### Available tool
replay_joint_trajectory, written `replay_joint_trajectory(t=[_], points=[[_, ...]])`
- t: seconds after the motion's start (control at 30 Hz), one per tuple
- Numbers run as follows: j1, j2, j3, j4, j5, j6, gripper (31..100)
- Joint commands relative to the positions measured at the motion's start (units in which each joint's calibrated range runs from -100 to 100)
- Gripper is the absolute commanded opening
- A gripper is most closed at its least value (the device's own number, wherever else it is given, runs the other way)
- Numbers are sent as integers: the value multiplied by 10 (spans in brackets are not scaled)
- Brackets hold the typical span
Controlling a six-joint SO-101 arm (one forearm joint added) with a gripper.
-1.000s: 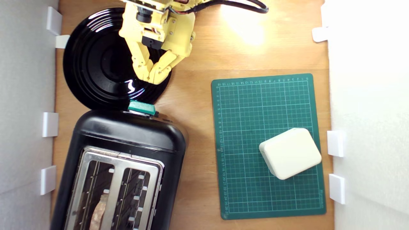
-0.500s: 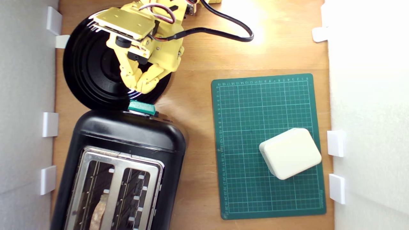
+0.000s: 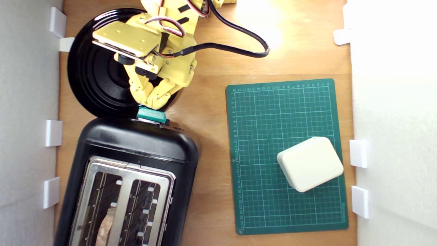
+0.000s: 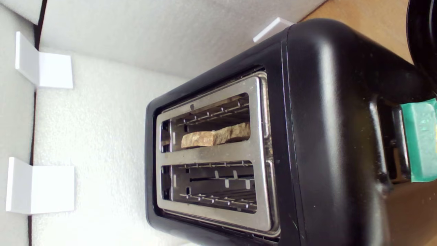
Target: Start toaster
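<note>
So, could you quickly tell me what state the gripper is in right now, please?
Gripper: shut, fingertips together, holding nothing; it sits just above the toaster's teal lever, contact unclear.

white foam walls [image 3: 27, 102], wooden tabletop [image 3: 211, 136]

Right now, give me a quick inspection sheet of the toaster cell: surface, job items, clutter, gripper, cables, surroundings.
Surface: wooden tabletop, bright glare at the far edge.
Job's things: black toaster, teal lever at its end; bread slice in one slot, other slot empty.
Clutter: round black plate; green cutting mat bearing a cream box.
Gripper: yellow gripper, fingertips together, just above the lever; contact unclear.
Cables: black cable looping over the table; servo wires on the arm.
Surroundings: white foam walls with white brackets.
</note>
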Motion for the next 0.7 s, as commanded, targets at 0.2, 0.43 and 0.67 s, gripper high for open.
replay_joint_trajectory(t=[0.2,0.43,0.67], points=[[5,38,-47,-3,-35,-9,315],[5,43,-64,-3,-38,-9,315],[4,47,-73,-4,-38,-9,315]])
